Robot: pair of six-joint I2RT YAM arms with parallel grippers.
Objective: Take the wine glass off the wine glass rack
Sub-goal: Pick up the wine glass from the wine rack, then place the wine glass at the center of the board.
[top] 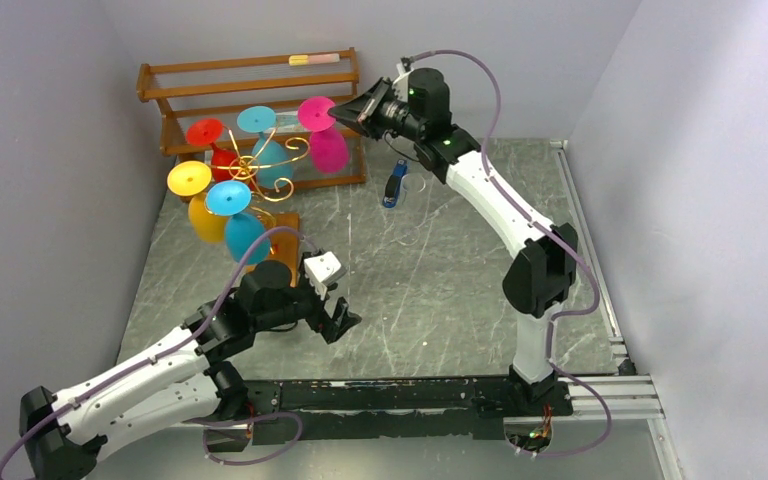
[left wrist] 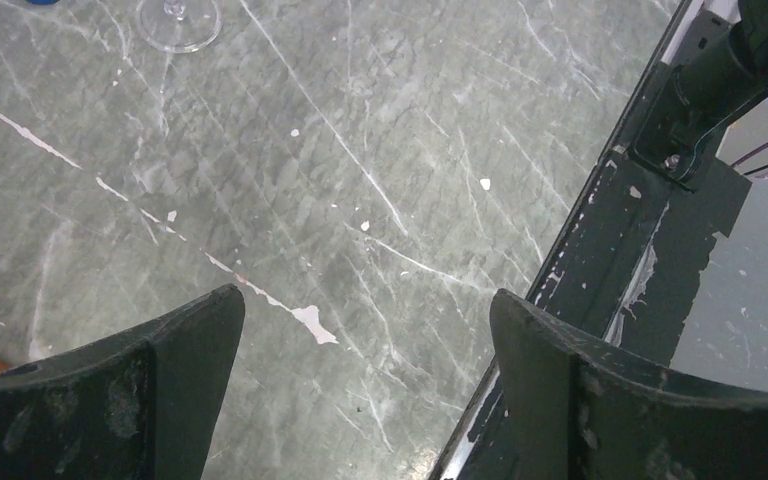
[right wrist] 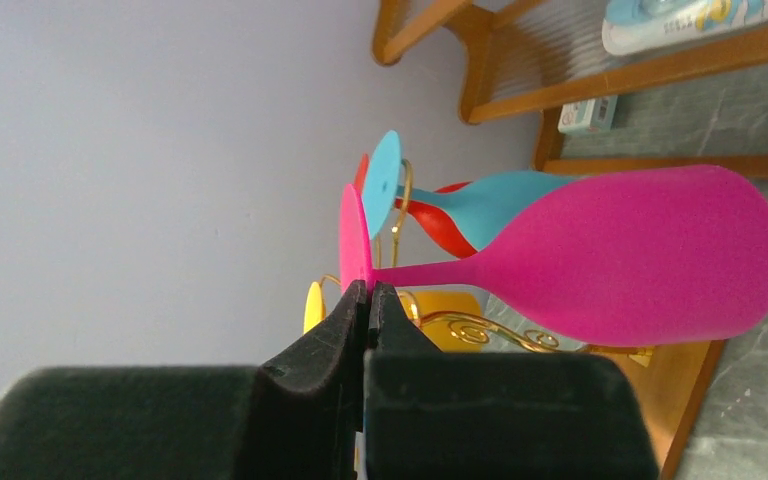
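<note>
Wine glass (top: 327, 148), pink, hangs bowl-down at 2 o'clock of the gold wine glass rack (top: 252, 166). The right gripper (right wrist: 368, 296) pinches its foot rim, jaws closed. Nearest, at the rack's 5 o'clock, the left gripper (left wrist: 365, 310) is spread wide, holding nothing. A blue glass (top: 228, 198), yellow glass (top: 190, 178), red glass (top: 206, 131) and teal glass (top: 256, 119) crowd the rack. Behind stands a wooden shelf (top: 250, 70); the label on its small box (right wrist: 590, 115) is too small to read.
</note>
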